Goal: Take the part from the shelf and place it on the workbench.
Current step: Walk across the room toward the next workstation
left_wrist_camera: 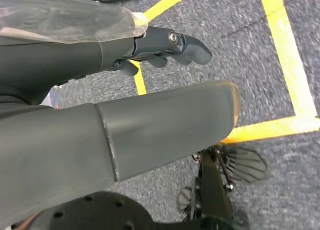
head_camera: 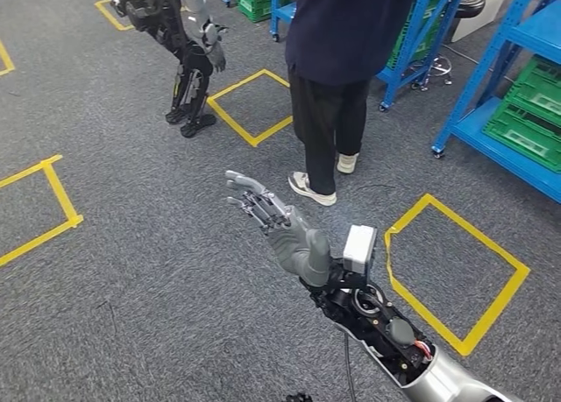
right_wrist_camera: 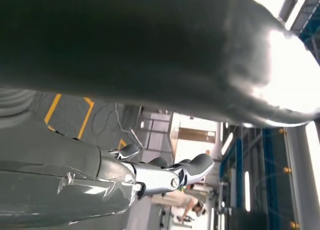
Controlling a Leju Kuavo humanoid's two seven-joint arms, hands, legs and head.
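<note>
Item: right hand [head_camera: 284, 227], centre of the head view. Arm reaches forward over grey carpet; fingers spread and extended, holding nothing. Judged an open, ready posture, raised ahead of a reach rather than a grasp under way.

Item: left hand [left_wrist_camera: 113, 84], left wrist view. Hangs over the carpet and yellow tape lines; fingers lie roughly straight, apart from the thumb, nothing between them. Judged idle at the side.

Item: the part. Cannot be picked out; presumably on the blue shelf [head_camera: 509, 87], upper right of the head view, among the green crates [head_camera: 529, 122].

Item: person [head_camera: 337, 60], top centre, standing between hand and shelving, facing away.

Item: second robot [head_camera: 179, 43], upper left, standing on the carpet.

Item: yellow floor square [head_camera: 457, 271], lower right, likely a standing mark.
</note>
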